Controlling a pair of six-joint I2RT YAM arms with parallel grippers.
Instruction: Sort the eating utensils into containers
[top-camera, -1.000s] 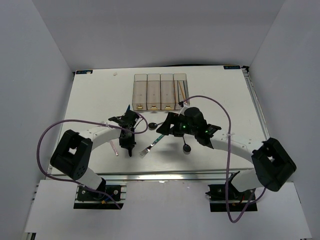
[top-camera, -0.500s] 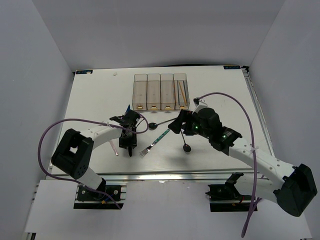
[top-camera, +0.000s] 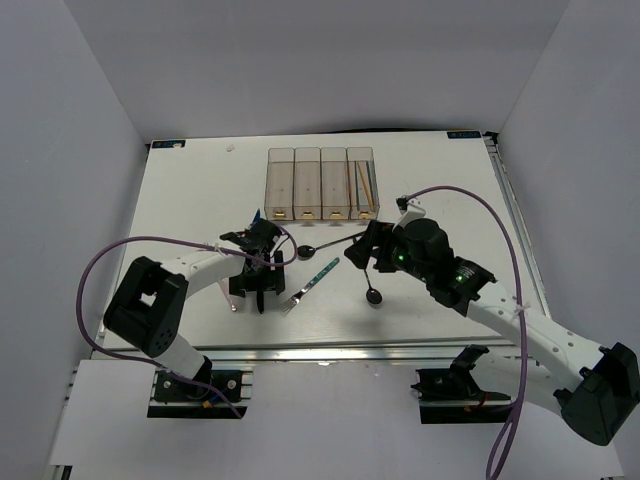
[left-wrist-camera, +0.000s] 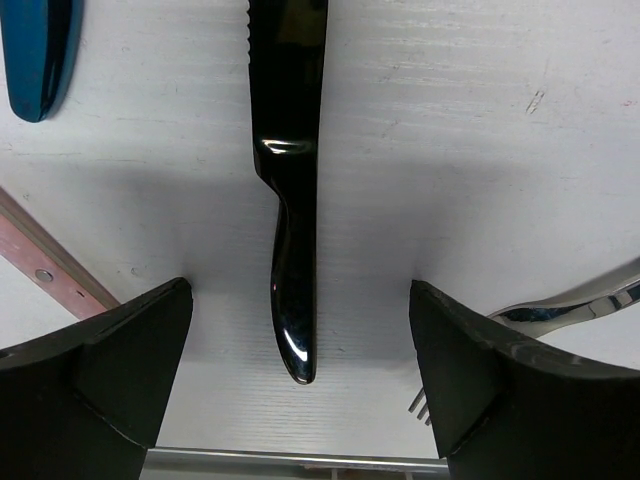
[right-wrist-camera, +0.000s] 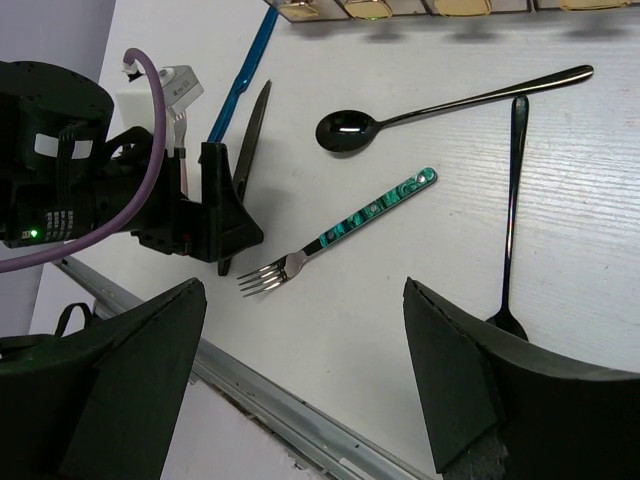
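Note:
My left gripper (top-camera: 258, 285) (left-wrist-camera: 300, 290) is open, its fingers wide apart on either side of the black knife (left-wrist-camera: 290, 190) that lies flat on the table. The blue knife (left-wrist-camera: 35, 50) (top-camera: 258, 215) lies further left. A teal-handled fork (top-camera: 310, 285) (right-wrist-camera: 370, 215) lies just to the right of that gripper. Two black spoons (right-wrist-camera: 350, 130) (right-wrist-camera: 510, 200) lie beyond the fork. My right gripper (top-camera: 362, 250) (right-wrist-camera: 304, 290) is open, above the table, with nothing between its fingers. The containers (top-camera: 320, 185) stand at the back, with chopsticks (top-camera: 365, 180) in the rightmost bin.
A pink-handled fork (top-camera: 228, 290) lies left of my left gripper. The table's metal front rail (right-wrist-camera: 300, 410) runs close below both grippers. A purple cable (top-camera: 130, 250) loops over each arm.
The left gripper's jaws have spread wide, and the black knife now lies loose between them. The right arm has swung to the right and its gripper has drawn back a little.

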